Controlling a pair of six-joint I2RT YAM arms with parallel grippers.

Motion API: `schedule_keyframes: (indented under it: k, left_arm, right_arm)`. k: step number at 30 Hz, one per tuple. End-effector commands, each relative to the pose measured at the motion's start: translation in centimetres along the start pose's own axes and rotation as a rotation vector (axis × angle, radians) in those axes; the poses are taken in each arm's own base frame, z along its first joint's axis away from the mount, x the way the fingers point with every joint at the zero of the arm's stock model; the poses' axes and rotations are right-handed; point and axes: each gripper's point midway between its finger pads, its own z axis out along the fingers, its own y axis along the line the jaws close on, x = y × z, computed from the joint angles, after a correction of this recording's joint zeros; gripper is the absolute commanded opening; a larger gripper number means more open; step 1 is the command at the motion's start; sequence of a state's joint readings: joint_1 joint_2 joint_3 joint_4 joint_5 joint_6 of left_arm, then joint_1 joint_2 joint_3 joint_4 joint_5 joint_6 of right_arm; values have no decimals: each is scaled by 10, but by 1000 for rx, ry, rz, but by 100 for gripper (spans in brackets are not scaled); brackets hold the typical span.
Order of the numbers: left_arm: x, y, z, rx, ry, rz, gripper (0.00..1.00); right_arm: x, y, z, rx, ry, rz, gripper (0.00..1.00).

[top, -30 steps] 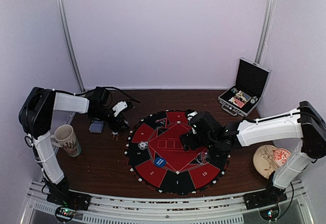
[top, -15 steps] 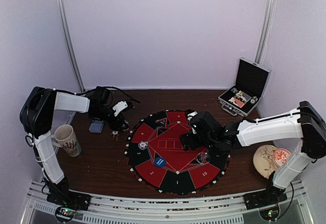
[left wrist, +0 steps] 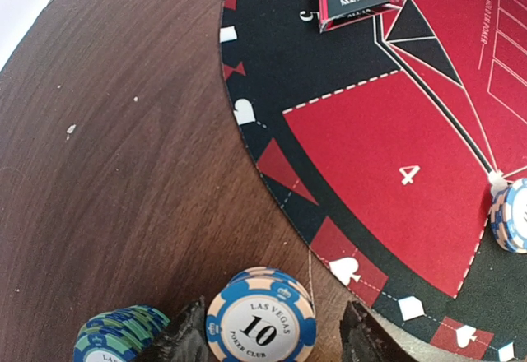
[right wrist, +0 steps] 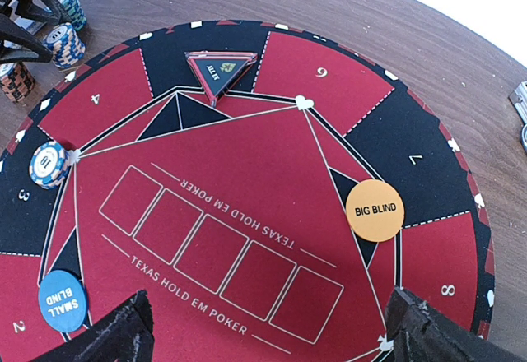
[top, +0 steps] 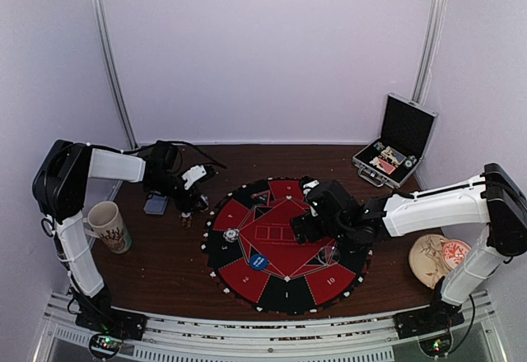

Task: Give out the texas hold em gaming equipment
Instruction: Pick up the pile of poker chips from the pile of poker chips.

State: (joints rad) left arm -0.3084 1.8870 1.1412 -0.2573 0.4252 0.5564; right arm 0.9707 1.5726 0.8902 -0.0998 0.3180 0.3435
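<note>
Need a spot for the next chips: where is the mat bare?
Bare: the five card boxes between ALL IN marker, BIG BLIND disc and SMALL BLIND disc; also seat 6. Crowded: chip stacks at the left tool.

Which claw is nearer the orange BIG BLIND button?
Right. The right claw hangs over the mat beside the button; the left claw is off the mat, straddling a chip stack.

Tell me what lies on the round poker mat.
Five things show: a triangular All In marker, an orange Big Blind disc, a blue Small Blind disc, one chip stack and another round piece. The right arm covers part of the mat from above.
</note>
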Motion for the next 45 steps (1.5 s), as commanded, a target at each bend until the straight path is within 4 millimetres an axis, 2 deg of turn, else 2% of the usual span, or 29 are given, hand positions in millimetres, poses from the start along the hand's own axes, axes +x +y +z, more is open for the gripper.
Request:
schedule_keyframes:
  k: [1, 20, 32, 38, 45]
  left_arm:
    - [-4, 8, 2, -14, -4, 14, 56]
    - [-2, 10, 3, -21, 7, 9, 51]
    - [-1, 8, 4, -11, 10, 9, 37]
    - [-1, 7, 4, -6, 11, 8, 22]
    - [-11, 7, -6, -11, -20, 13, 10]
  right_arm:
    - [-2, -3, -4, 9, -14, 2, 100]
    - [-3, -3, -4, 7, -16, 3, 100]
    - [-3, -4, -5, 7, -17, 4, 100]
    - [-3, -3, -5, 7, -16, 3, 100]
    - [-4, -4, -6, 7, -20, 5, 100]
